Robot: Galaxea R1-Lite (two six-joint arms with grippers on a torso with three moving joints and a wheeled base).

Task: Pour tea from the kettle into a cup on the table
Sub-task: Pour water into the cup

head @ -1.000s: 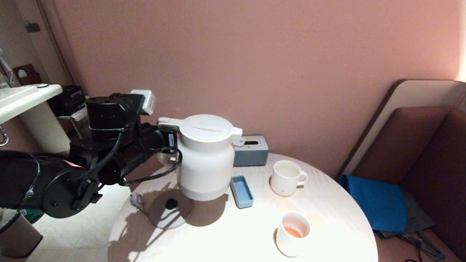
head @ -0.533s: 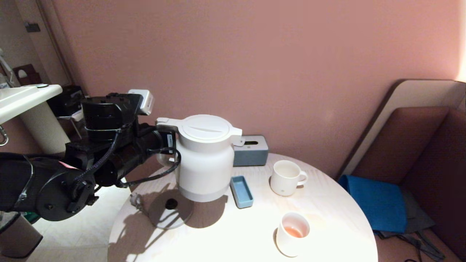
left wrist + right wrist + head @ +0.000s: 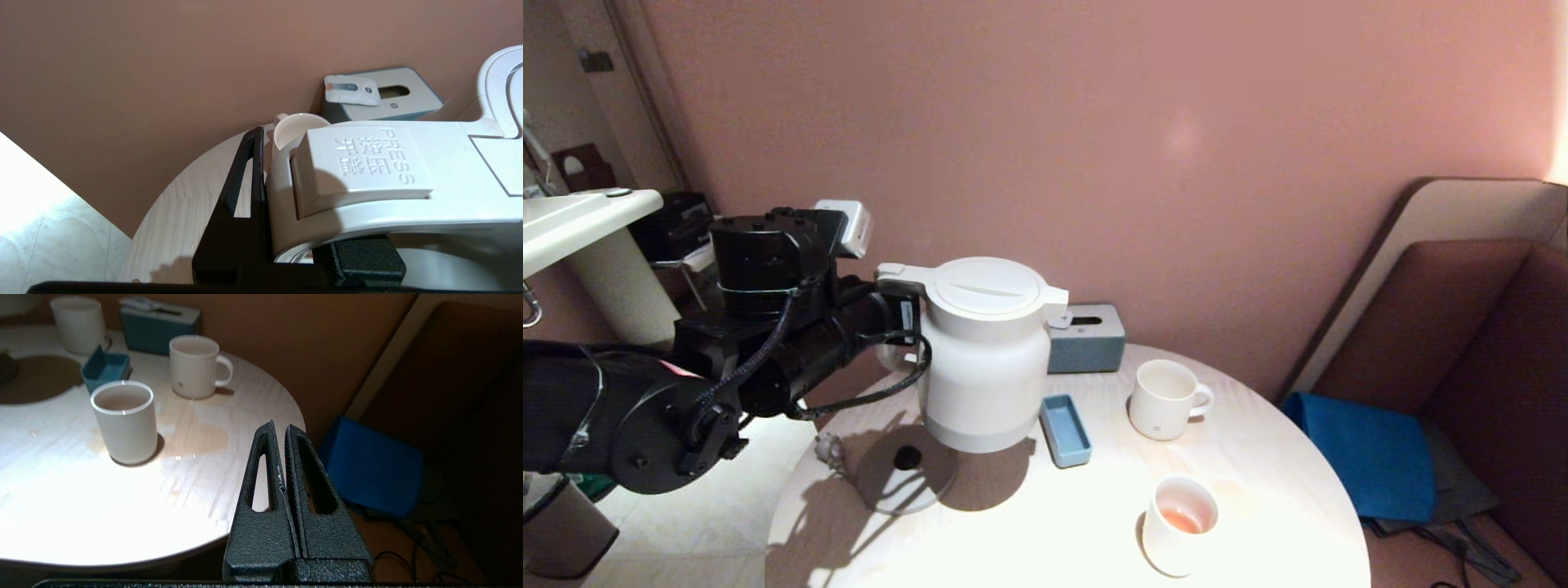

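the left gripper (image 3: 894, 314) comes in from the left of the head view and is clenched on the squarish loop handle of the kettle (image 3: 986, 353); in the left wrist view one black finger (image 3: 245, 179) lies flat against the side of the handle and a second pad sits under it, so the handle is pinched between them; the kettle stands upright with its lid shut, raised a little above the far left part of the table (image 3: 1045, 523), its shadow on the wood below; its spout points right, toward the blue-grey box (image 3: 1086, 336) at the far edge by the wall; the grey round base disc (image 3: 905, 467) lies bare on the table, just near and left of the kettle; a small blue tray (image 3: 1065, 429) lies just right of the kettle; the cup (image 3: 1165, 399), ribbed and with its loop handle turned right, stands right of the tray, well apart from the kettle; nearer, a smooth white cup (image 3: 1178, 524) holds a little of the tea (image 3: 1181, 519), and a pale wet patch (image 3: 196, 435) spreads on the wood beside it; a ribbed mug (image 3: 78, 323) stands at the far side by the box; the right gripper (image 3: 284, 457) hangs off the near right rim of the table with its fingers pressed together on nothing; a folded blue cloth (image 3: 1368, 461) lies on the seat to the right.
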